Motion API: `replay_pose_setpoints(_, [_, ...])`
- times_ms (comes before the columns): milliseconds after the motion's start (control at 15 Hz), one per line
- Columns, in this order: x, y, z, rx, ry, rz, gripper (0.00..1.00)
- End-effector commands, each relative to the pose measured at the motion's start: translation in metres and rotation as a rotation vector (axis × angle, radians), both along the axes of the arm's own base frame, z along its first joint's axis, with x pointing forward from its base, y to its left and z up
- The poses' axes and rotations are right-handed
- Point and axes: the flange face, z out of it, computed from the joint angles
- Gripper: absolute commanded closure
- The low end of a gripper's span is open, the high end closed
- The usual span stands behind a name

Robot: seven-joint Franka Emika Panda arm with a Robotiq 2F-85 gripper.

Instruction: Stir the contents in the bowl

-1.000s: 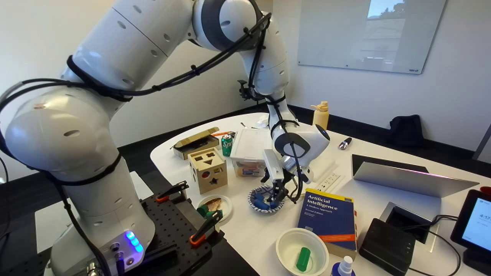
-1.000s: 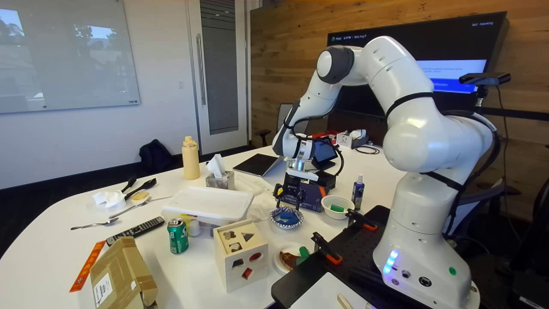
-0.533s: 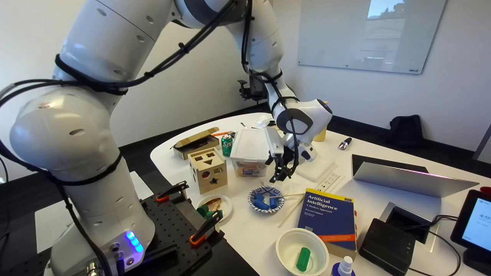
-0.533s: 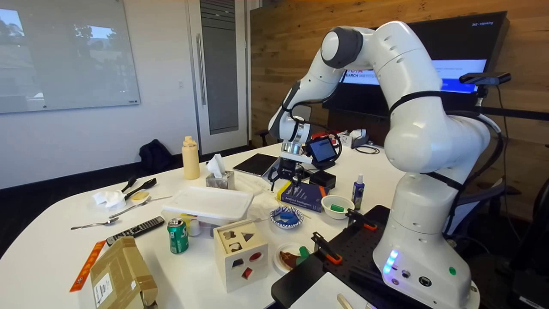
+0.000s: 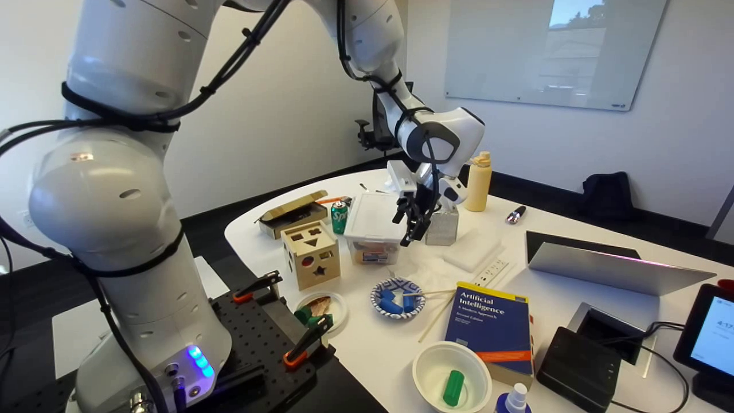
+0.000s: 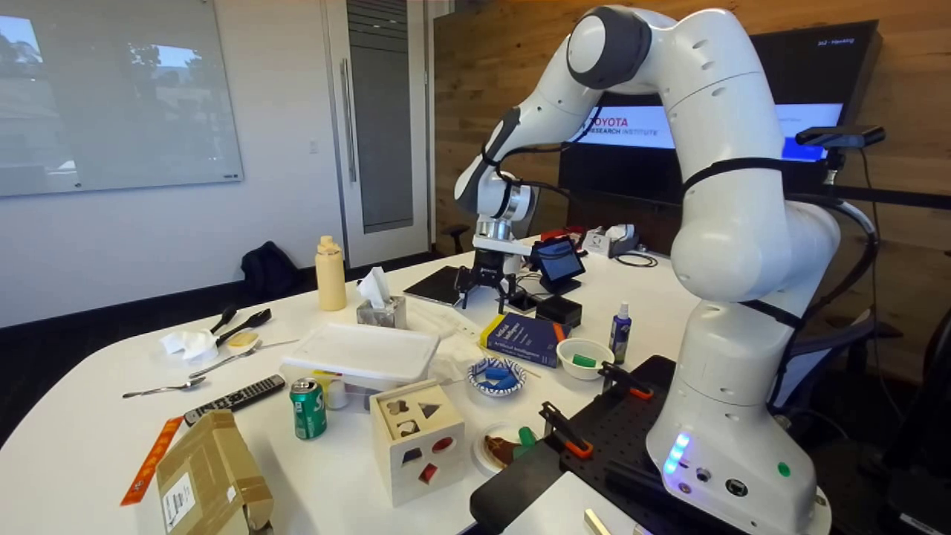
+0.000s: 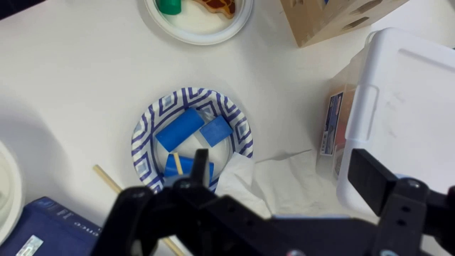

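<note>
The bowl, blue-and-white patterned with a pale centre, stands on the table in both exterior views and shows in the wrist view. It holds several blue blocks. A thin wooden stick leans over its rim with its tip among the blocks. A second stick lies on the table beside the bowl. My gripper is open and empty, raised above the table and apart from the bowl. It also shows in an exterior view. In the wrist view its fingers hide the bowl's near edge.
A lidded plastic box, a wooden shape box and a plate with toy food stand around the bowl. A blue book and a white bowl with a green block stand nearby. White tissue lies beside the bowl.
A second ago my gripper was down at the bowl. It has risen and moved away from it. A stick now lies on the table beside the bowl where none showed then.
</note>
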Motion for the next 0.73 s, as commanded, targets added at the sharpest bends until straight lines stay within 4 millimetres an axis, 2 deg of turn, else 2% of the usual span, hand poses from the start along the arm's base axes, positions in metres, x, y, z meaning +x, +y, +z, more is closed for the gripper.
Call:
replay_pose_setpoints(0, [-0.009, 0.012, 0.021, -0.053, 0.023, 0.011, 0.0])
replay_pose_setpoints(667, [-0.017, 0.002, 0.027, -0.064, 0.017, 0.033, 0.0])
